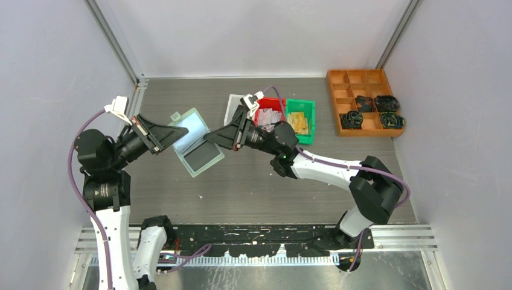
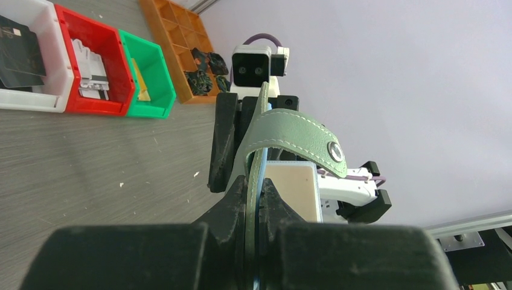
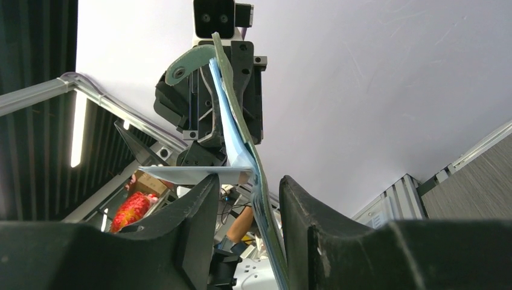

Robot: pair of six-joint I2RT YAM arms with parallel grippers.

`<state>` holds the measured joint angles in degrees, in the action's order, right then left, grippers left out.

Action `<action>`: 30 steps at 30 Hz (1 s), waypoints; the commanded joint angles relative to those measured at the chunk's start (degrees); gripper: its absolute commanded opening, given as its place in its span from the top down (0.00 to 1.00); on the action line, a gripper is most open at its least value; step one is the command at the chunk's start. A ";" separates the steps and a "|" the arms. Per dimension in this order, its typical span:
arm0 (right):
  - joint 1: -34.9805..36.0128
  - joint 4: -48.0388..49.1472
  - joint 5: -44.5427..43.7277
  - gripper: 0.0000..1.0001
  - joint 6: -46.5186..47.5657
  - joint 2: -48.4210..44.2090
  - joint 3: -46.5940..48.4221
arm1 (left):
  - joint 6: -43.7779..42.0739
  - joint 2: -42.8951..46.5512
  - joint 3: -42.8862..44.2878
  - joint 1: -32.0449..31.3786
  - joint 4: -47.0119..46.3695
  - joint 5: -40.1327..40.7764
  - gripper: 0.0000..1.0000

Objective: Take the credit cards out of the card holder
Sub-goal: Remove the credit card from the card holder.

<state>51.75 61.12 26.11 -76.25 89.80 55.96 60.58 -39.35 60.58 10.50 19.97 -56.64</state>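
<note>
The pale mint-green card holder [image 1: 194, 142] hangs open above the table between both arms. My left gripper [image 1: 180, 134] is shut on its left edge; in the left wrist view the fingers [image 2: 232, 202] pinch the green cover and a bluish clear pocket, with the snap tab [image 2: 302, 136] curling above. My right gripper [image 1: 209, 138] is open, and its jaws straddle the holder's [image 3: 241, 130] opposite edge without pressing it. A pale flat leaf [image 3: 193, 174] juts sideways over the left finger; I cannot tell whether it is a card. A dark panel [image 1: 203, 156] fills the holder's lower half.
Behind the holder stand a white bin [image 1: 233, 104] with black cards [image 2: 18, 54], a red bin [image 1: 271, 104] with silver-grey cards [image 2: 90, 66] and a green bin [image 1: 310, 121] with gold cards [image 1: 299, 122]. An orange divided tray [image 1: 331, 99] with black coiled cables [image 1: 369, 112] sits back right.
</note>
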 commanded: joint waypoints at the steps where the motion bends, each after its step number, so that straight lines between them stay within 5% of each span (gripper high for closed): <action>1: 0.90 1.79 1.37 0.53 1.38 -1.45 2.73 | -0.84 0.28 -0.11 -0.16 -2.99 -1.37 1.00; 6: 1.41 4.08 3.41 0.55 -0.34 -0.12 4.30 | -1.46 0.63 -0.46 -0.13 -3.14 -1.50 1.00; 17: 1.40 9.90 3.68 0.87 -5.25 2.58 5.03 | -4.88 1.58 -0.13 -0.16 -0.16 -1.98 1.00; 30: 1.04 20.27 4.39 0.94 -2.90 1.92 -3.83 | 3.85 -1.53 1.52 -0.18 -7.14 -3.77 0.71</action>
<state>52.77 72.93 30.09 -80.12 93.49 52.47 60.40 -40.32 59.77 10.50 18.81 -57.74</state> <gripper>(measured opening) 0.151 0.255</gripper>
